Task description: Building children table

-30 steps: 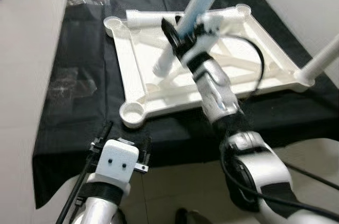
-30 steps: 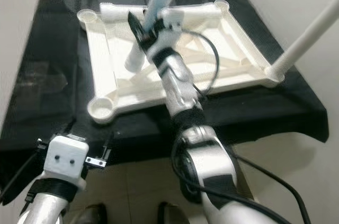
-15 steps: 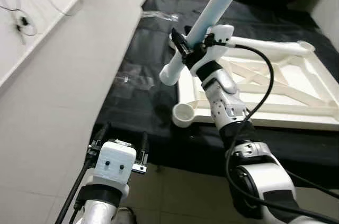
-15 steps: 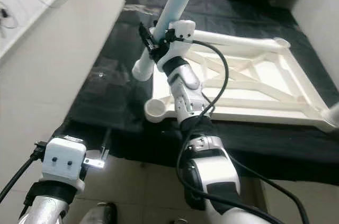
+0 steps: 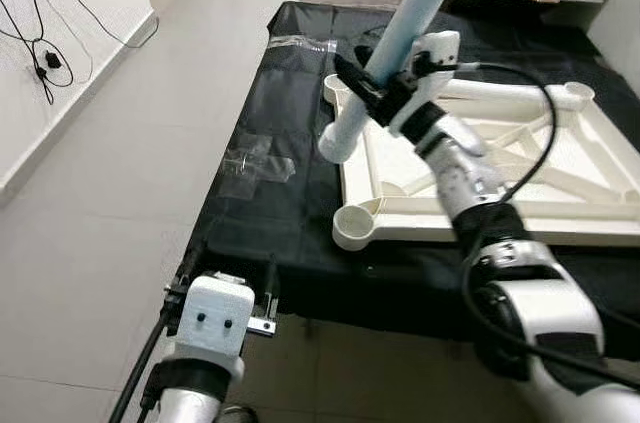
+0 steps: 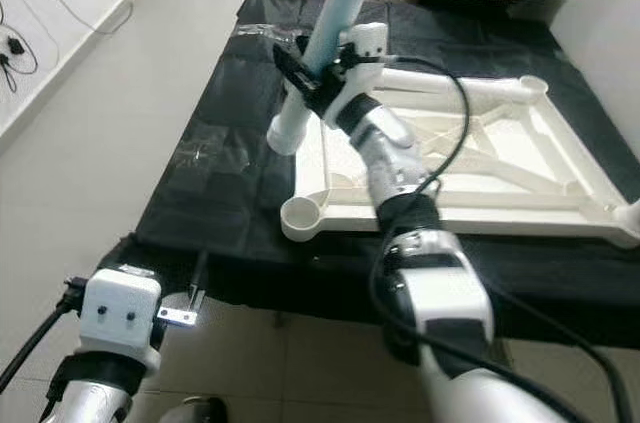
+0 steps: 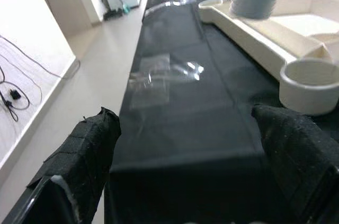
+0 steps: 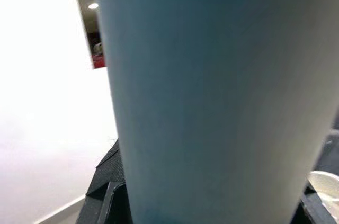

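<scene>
The right claw grips a pale blue table leg, tilted. Since a second ago its lower end has moved from mid-frame toward the near-left corner socket of the upturned white tabletop on the black worktop, likely lining up insertion. The left claw hangs open.

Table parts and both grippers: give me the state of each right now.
Table top: upside down on the black cloth.
Near corner socket: empty.
Pale blue leg: tilted, lower end off the frame.
Right gripper: shut on the leg.
Left gripper: open, holding nothing.
</scene>
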You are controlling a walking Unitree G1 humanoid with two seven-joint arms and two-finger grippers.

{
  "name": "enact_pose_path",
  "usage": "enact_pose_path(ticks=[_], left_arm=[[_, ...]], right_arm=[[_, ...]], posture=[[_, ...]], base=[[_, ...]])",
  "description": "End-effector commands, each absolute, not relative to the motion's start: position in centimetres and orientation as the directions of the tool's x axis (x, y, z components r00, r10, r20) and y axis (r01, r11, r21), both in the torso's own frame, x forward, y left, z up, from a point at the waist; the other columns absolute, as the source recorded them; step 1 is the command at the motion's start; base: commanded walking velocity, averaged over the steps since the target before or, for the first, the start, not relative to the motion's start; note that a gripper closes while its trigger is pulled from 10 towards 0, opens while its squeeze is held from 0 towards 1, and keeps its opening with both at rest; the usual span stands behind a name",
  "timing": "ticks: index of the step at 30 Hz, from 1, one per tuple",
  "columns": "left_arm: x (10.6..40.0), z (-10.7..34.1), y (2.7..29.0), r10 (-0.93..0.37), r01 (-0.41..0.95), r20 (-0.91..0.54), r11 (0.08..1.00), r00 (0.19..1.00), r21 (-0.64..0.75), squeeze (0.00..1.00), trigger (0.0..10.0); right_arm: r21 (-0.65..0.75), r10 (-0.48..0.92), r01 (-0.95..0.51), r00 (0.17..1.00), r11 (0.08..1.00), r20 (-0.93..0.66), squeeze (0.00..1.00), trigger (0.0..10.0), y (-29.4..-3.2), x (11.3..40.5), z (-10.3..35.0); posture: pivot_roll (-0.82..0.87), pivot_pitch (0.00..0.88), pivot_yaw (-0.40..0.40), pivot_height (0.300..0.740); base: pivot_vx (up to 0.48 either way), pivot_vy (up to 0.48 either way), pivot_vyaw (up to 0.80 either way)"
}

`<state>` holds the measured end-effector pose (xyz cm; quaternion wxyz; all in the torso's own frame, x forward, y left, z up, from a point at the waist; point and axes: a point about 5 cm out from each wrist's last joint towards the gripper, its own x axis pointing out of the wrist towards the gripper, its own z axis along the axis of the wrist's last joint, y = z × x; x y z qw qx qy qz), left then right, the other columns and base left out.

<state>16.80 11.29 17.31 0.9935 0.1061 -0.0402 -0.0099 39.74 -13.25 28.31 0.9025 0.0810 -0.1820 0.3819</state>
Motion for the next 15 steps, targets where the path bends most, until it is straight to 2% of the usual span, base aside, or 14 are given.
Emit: enact_pose_path(ticks=[1,2,3,5,6,7,9,12,14,15], left_arm=[[16.5,17.3,11.1,-0.024,0.009,0.071,0.978,0.997,0.209,0.00,10.0],[16.5,17.3,11.1,-0.024,0.009,0.071,0.978,0.997,0.209,0.00,10.0],[16.4,17.5,11.2,-0.024,0.009,0.069,0.978,0.997,0.208,0.00,10.0],[16.4,17.5,11.2,-0.024,0.009,0.069,0.978,0.997,0.208,0.00,10.0],[16.3,17.5,11.3,-0.022,0.008,0.066,0.978,0.998,0.208,0.00,10.0],[16.3,17.5,11.3,-0.022,0.008,0.066,0.978,0.998,0.208,0.00,10.0],[15.8,17.7,11.6,-0.026,0.013,0.055,0.977,0.998,0.211,0.00,10.0],[15.6,17.8,11.6,-0.028,0.017,0.051,0.977,0.998,0.212,0.00,10.0],[15.4,17.8,11.5,-0.038,0.028,0.043,0.977,0.998,0.211,0.00,10.0],[15.4,17.8,11.5,-0.038,0.028,0.043,0.977,0.998,0.211,0.00,10.0]], right_arm=[[0.026,0.696,-0.764,0.600,0.644,0.395,0.00,10.0,-13.3,39.6,28.5],[0.026,0.696,-0.764,0.600,0.644,0.395,0.00,10.0,-13.3,39.6,28.5],[0.015,0.756,-0.816,0.542,0.578,0.368,0.00,10.0,-13.7,39.3,28.5],[0.015,0.756,-0.816,0.542,0.578,0.368,0.00,10.0,-13.7,39.3,28.5],[0.002,0.813,-0.865,0.472,0.502,0.342,0.00,10.0,-14.1,38.9,28.5],[0.002,0.813,-0.865,0.472,0.502,0.342,0.00,10.0,-14.1,38.9,28.5],[-0.009,0.894,-0.939,0.324,0.344,0.311,0.00,10.0,-14.8,38.2,29.1],[-0.013,0.906,-0.951,0.289,0.308,0.309,0.00,10.0,-14.8,38.0,29.3],[0.008,0.925,-0.972,0.224,0.233,0.306,0.00,10.0,-14.3,38.0,29.2],[0.008,0.925,-0.972,0.224,0.233,0.306,0.00,10.0,-14.3,38.0,29.2]], posture=[[0.14,0.172,-0.061,0.740],[0.14,0.172,-0.061,0.740],[0.15,0.196,-0.053,0.740],[0.15,0.196,-0.053,0.740],[0.15,0.200,-0.051,0.740],[0.15,0.200,-0.051,0.740],[0.16,0.240,-0.030,0.740],[0.16,0.240,-0.030,0.740],[0.17,0.257,-0.023,0.740],[0.17,0.257,-0.023,0.740]], base=[[0.000,0.000,0.00],[0.000,0.000,0.00],[0.000,0.000,0.00],[0.000,0.000,0.00],[0.000,0.000,0.00],[0.000,0.000,0.00],[0.000,0.000,0.00],[0.000,0.000,0.00],[0.000,0.000,0.00],[0.000,0.000,0.00]])
